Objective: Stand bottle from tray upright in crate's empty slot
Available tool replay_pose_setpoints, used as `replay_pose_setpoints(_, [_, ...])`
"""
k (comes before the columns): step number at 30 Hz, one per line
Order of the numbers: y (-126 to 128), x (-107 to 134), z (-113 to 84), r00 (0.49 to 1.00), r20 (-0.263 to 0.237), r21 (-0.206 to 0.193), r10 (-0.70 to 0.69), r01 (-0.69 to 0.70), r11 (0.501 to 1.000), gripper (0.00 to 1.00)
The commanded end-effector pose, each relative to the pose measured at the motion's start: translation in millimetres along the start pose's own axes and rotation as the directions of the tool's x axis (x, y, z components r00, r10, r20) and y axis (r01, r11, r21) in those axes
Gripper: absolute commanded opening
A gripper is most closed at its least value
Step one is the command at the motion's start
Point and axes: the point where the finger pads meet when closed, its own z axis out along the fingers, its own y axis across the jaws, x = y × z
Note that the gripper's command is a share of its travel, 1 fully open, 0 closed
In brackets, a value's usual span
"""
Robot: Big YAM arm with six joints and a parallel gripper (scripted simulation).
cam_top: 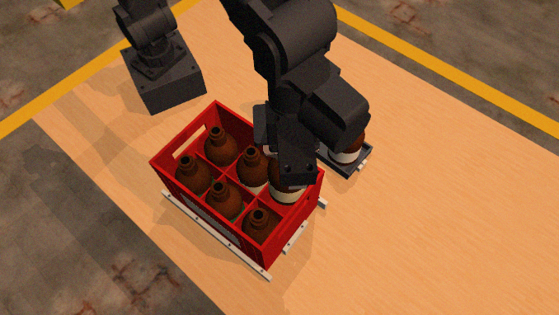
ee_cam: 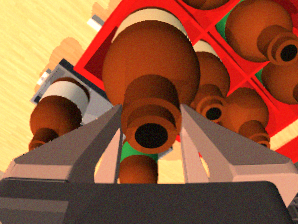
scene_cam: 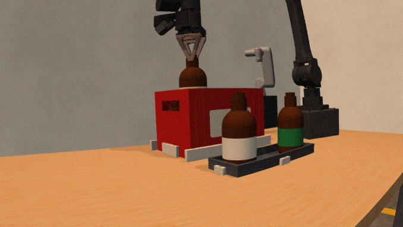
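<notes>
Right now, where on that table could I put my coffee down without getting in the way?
Open wood lies in front of the tray and to the left of the red crate. It is crowded around the crate, where the jaws grip a bottle partly down in its slot, and beside the tray's two bottles.
</notes>
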Motion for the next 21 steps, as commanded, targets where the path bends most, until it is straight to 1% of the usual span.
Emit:
replay_pose_setpoints(1, [-1.9, -6.1, -18.1, 0.999, 0.038, -0.030, -0.002, 0.003, 1.000, 0.00])
replay_pose_setpoints(5, [-0.1, -8.6, -21.9, 0.999, 0.046, -0.035, -0.002, 0.004, 0.999, 0.00])
replay_pose_setpoints(21, [-0.1, -8.5, -21.9, 0.999, 0.046, -0.035, -0.002, 0.004, 0.999, 0.00])
